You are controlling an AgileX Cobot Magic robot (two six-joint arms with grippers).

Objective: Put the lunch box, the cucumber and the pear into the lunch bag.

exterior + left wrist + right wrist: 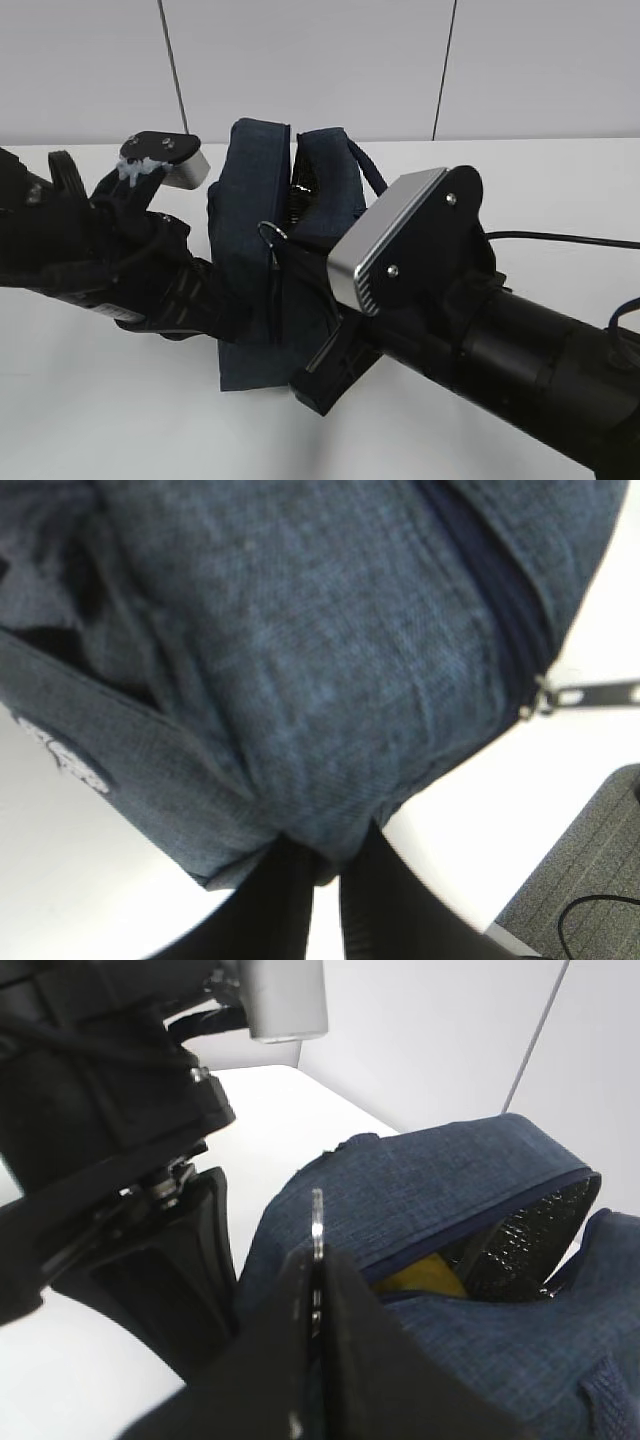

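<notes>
No readable text, label or number anywhere.

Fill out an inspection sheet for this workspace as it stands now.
Surface: white table, bare where visible.
Job's things: boxy dark navy fabric lunch bag, zipper part open, silvery lining showing; something yellow inside, possibly the pear; lunch box and cucumber not seen.
Clutter: nothing seen.
Grippers: left gripper shut on the bag's fabric; right gripper shut on the metal ring pull.
Cables: black cable behind the right arm.
Surroundings: pale grey panelled wall.
</notes>
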